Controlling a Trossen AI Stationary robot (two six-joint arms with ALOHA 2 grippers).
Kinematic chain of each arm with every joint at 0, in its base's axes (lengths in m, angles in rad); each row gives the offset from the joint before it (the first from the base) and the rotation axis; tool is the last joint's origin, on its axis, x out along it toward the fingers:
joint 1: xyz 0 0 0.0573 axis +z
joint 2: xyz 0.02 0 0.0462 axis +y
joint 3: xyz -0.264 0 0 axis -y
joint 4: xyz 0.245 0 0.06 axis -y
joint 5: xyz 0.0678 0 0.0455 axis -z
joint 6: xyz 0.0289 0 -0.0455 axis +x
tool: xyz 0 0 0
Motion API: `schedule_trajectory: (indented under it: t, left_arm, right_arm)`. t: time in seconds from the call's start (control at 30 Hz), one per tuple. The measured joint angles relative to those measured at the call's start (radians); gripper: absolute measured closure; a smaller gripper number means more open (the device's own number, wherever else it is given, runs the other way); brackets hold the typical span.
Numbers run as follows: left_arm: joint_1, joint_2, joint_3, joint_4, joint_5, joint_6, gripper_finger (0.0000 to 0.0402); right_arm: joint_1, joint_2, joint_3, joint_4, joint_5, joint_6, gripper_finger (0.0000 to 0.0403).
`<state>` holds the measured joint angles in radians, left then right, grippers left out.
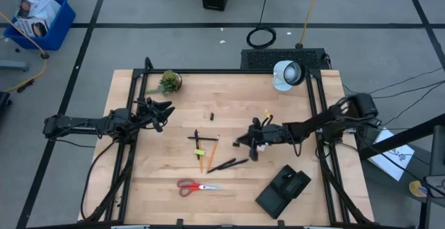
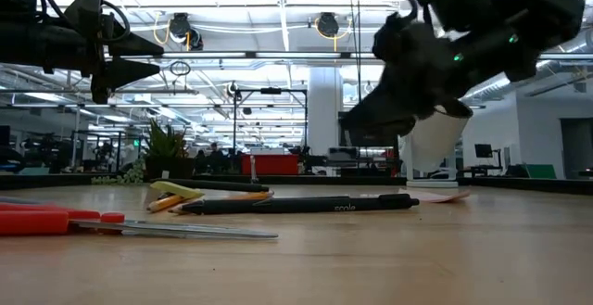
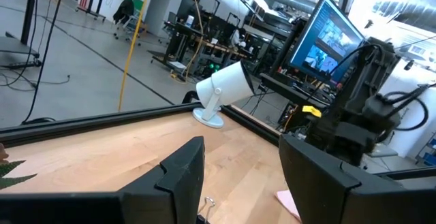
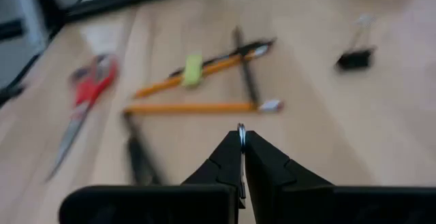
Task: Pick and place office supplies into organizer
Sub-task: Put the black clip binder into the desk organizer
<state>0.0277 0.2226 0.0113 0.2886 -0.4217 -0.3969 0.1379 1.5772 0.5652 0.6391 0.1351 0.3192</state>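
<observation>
My right gripper [image 1: 249,144] hovers over mid-table, right of the pencils and pens, shut with a small metal wire loop [image 4: 240,130] showing between its tips. The pink sticky-note pad [image 1: 261,146] lies under it. Orange-yellow pencils [image 4: 197,106] and black pens [image 1: 228,164] lie crossed at the table's middle, with the red-handled scissors [image 1: 197,186] toward the near edge. A small black clip [image 1: 211,113] lies farther back. The black organizer [image 1: 281,191] sits flat near the right front corner. My left gripper [image 1: 164,111] waits open above the table's left side. My right gripper pinches a thin metal wire loop [image 4: 240,130] at the very tips of its two fingers [image 4: 262,157]. The fingers slant down toward the table's left. What the loop belongs to is hidden between the fingers. The loop is lifted clear of the table.
A small green potted plant [image 1: 169,82] stands at the far left corner and a round white lamp [image 1: 286,74] at the far right. A black box with cables [image 1: 284,57] sits behind the far edge. Bare wood lies between the pens and the organizer.
</observation>
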Motion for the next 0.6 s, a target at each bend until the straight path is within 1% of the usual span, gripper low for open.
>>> schedule_trajectory:
  t: [0.07,0.13,0.3,0.47,0.6]
  left_arm:
    - [0.000,0.000,0.000,0.000,0.000,0.000,0.0206]
    - [0.000,0.000,0.000,0.000,0.000,0.000,0.0206]
    - [0.000,0.000,0.000,0.000,0.000,-0.005,0.0206]
    - [0.000,0.000,0.000,0.000,0.000,-0.006,0.0206]
    - [0.000,0.000,0.000,0.000,0.000,-0.004,0.0206]
  right_arm:
    - [0.017,-0.050,0.000,-0.105,-0.031,0.009,0.0397]
    - [0.041,-0.099,0.000,-0.182,-0.036,0.008,0.0397]
    - [0.092,-0.240,0.000,-0.342,-0.088,0.027,0.0397]
    - [0.152,-0.378,0.000,-0.491,-0.088,0.104,0.0397]
    - [0.206,-0.463,0.000,-0.627,-0.088,0.136,0.0397]
